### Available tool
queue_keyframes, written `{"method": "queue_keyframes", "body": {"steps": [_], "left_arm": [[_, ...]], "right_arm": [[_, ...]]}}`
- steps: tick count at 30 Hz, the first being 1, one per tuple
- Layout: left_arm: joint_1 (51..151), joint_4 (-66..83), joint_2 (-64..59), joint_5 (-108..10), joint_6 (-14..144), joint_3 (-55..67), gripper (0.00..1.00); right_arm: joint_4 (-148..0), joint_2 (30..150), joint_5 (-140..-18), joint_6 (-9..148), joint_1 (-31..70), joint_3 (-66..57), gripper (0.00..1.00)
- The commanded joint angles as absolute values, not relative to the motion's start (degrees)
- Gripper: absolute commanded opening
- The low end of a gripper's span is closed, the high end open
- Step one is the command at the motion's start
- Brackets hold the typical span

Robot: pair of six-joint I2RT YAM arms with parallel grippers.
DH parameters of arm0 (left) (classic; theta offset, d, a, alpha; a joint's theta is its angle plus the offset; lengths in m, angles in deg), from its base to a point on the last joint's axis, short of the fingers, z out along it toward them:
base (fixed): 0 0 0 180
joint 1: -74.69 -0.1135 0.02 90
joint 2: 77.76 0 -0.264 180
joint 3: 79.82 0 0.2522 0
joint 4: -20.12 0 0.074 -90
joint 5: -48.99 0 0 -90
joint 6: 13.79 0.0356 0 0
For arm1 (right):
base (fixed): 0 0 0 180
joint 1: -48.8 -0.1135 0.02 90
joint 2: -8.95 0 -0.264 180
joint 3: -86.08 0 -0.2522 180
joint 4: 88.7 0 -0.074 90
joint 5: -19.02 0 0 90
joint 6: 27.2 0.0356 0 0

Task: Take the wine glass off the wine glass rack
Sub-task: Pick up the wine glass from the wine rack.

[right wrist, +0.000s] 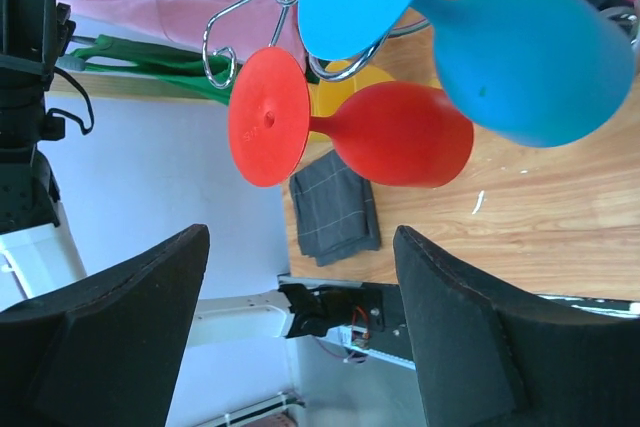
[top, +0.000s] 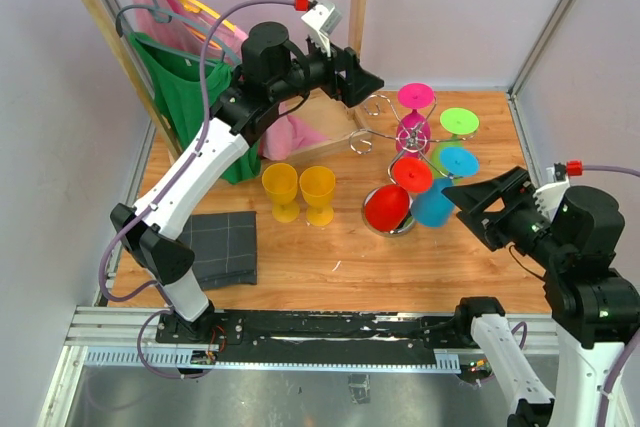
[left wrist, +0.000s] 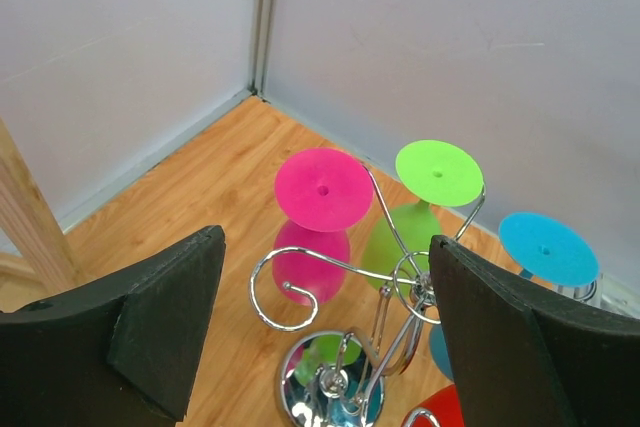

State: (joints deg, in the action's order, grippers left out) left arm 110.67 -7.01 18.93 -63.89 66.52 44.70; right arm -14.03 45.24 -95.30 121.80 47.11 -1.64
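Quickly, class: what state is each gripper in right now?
Left gripper: open, holding nothing.
Right gripper: open, holding nothing.

Wooden table (top: 340, 259) under chrome wine glass rack (left wrist: 330, 389), yellow cup (top: 281, 188), another yellow cup (top: 318, 193), folded grey cloth (top: 222, 247).

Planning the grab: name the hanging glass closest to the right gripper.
The blue glass, just ahead of the right gripper; the red glass, green glass and pink glass hang farther off.
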Motion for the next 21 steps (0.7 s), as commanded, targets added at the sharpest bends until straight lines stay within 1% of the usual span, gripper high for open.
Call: {"method": "queue_keyframes", "body": {"steps": [1, 8, 21], "left_arm": [[111.3, -5.3, 17.1, -62.9, 65.8, 45.0, 0.88], [111.7, -5.2, 17.3, -62.5, 65.6, 45.4, 0.88], [112.5, -6.4, 18.9, -62.4, 65.1, 47.5, 0.88]], "right_arm": [[-20.2, 43.9, -99.3, 127.4, 48.4, -5.3, 0.75], [-25.6, 41.8, -99.9, 131.3, 48.4, -11.1, 0.68], [-32.1, 44.7, -102.1, 132.0, 48.4, -13.9, 0.59]]}}
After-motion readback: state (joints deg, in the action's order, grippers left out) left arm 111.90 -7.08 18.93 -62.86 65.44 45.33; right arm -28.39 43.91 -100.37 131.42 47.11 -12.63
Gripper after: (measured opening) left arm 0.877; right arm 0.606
